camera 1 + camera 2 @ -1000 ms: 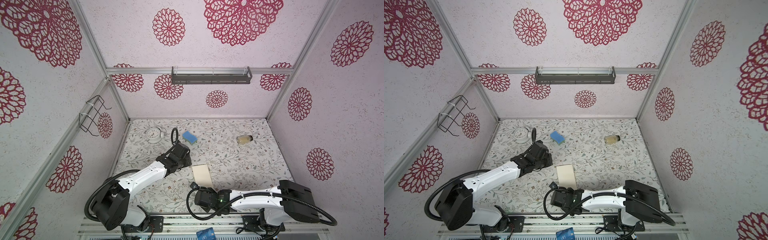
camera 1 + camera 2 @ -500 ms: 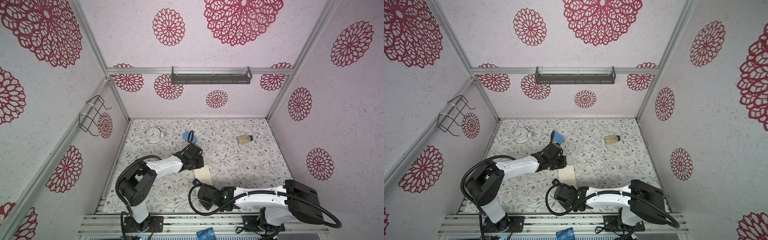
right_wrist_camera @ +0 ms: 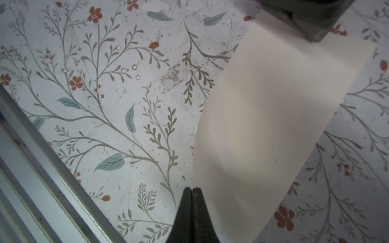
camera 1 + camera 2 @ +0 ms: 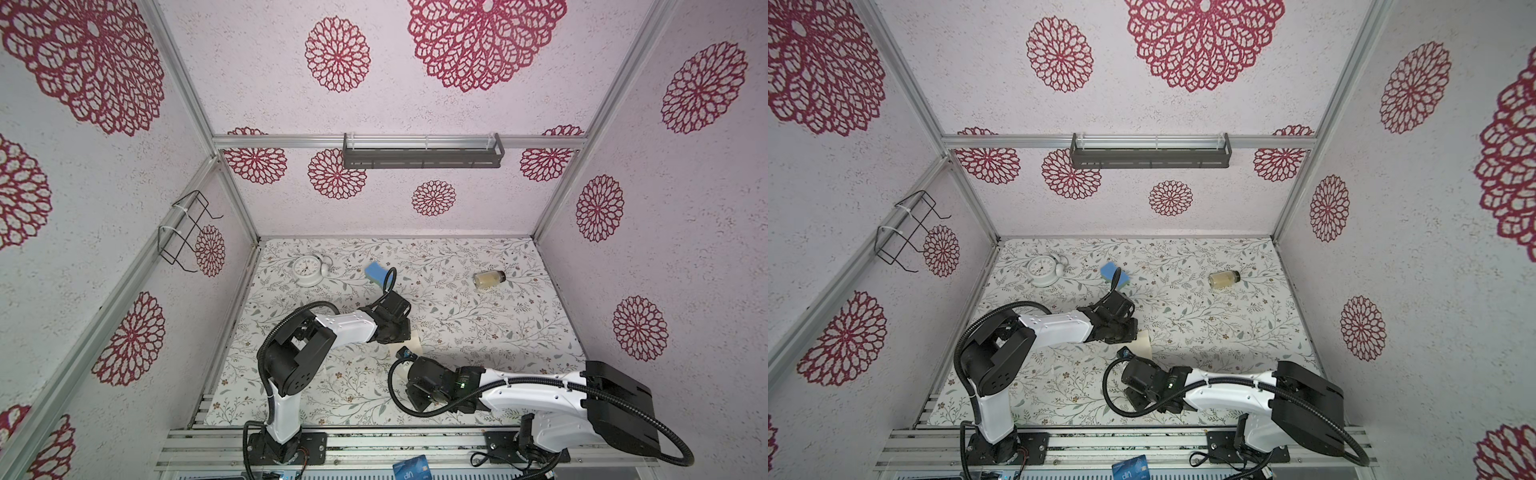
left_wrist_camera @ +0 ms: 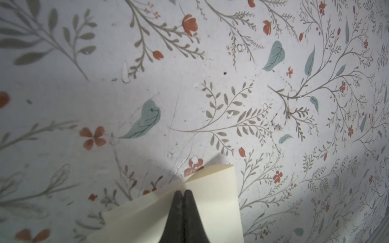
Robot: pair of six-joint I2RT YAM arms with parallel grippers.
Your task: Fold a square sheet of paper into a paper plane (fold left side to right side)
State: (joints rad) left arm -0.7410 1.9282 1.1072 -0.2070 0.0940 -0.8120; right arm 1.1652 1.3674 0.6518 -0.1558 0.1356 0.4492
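Blue card (image 4: 410, 470) at front rail: appears to read "VIP". Clock (image 4: 306, 270) numerals too small.

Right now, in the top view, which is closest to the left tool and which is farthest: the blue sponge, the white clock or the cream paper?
From the left tool, in a top view:
1. cream paper, right at the tool's tip.
2. blue sponge, beyond it, toward the back wall.
3. white clock, at the back on the left.
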